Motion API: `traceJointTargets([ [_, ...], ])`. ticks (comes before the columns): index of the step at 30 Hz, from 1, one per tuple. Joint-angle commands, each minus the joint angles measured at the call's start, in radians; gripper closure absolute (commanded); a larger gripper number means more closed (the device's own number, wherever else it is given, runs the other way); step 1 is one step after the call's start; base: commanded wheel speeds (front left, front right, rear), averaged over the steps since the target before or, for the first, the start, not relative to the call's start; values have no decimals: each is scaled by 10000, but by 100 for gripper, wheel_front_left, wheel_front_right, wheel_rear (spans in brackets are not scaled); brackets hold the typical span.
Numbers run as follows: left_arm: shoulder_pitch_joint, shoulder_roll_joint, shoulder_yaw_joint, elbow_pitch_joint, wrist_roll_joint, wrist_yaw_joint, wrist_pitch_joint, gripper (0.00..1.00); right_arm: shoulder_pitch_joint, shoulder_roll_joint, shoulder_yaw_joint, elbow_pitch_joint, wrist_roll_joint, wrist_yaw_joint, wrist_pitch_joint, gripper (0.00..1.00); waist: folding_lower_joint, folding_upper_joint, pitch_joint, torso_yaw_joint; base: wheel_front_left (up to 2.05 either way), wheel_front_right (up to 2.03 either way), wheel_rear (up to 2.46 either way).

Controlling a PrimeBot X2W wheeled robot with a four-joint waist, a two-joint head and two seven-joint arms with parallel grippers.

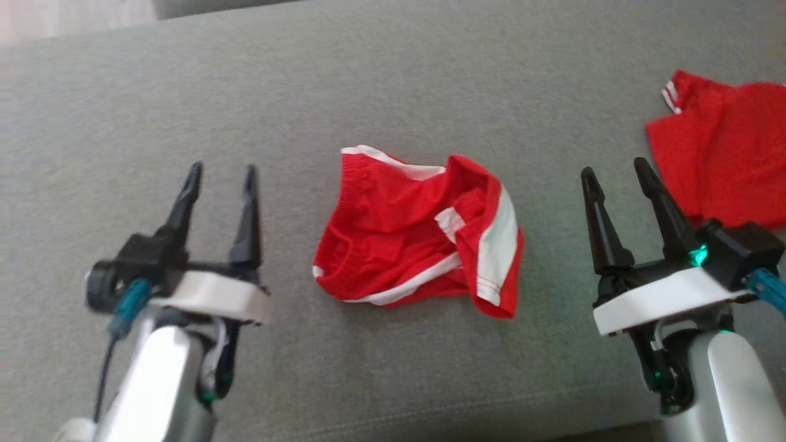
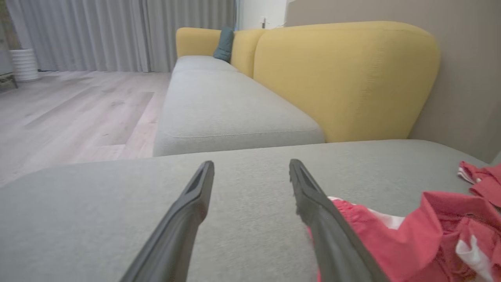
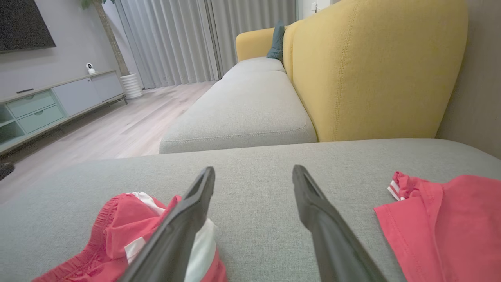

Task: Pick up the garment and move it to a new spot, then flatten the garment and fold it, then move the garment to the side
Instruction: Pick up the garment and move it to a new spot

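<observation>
A crumpled pair of red shorts with white stripes (image 1: 424, 236) lies in the middle of the grey cushion (image 1: 393, 86), between my two grippers. My left gripper (image 1: 221, 175) hovers open to its left, nothing between the fingers; in the left wrist view the shorts (image 2: 422, 231) bunch up at the lower right beside the left gripper (image 2: 250, 166). My right gripper (image 1: 614, 169) stands open to the right of the shorts, empty as well. The right wrist view has the shorts (image 3: 117, 235) at the lower left, partly behind the right gripper (image 3: 254, 172).
A second red garment (image 1: 724, 147) lies at the cushion's right edge, just beyond my right gripper; the right wrist view shows it (image 3: 446, 227) at the lower right. A yellow sofa backrest (image 3: 372, 66) rises behind, with more grey seat (image 3: 242, 113) and wooden floor (image 2: 70, 109) to the left.
</observation>
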Motion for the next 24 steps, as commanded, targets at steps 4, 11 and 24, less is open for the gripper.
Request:
traceJointTargets([
  [4, 229, 532, 826, -496, -133, 217, -105, 0, 33, -130, 40, -353, -76, -9, 118, 0, 0, 0, -360, 547, 0, 0, 0],
  [11, 1037, 914, 1148, -791, -322, 198, -124, 0, 299, -231, 20, -324, -76, -9, 272, 0, 0, 0, -816, 887, 0, 0, 0],
  [24, 1974, 1088, 1109, -1259, -411, 324, -36, 0, 1011, -284, -120, -376, -49, -9, 521, 0, 0, 0, -1396, 888, 0, 0, 0],
])
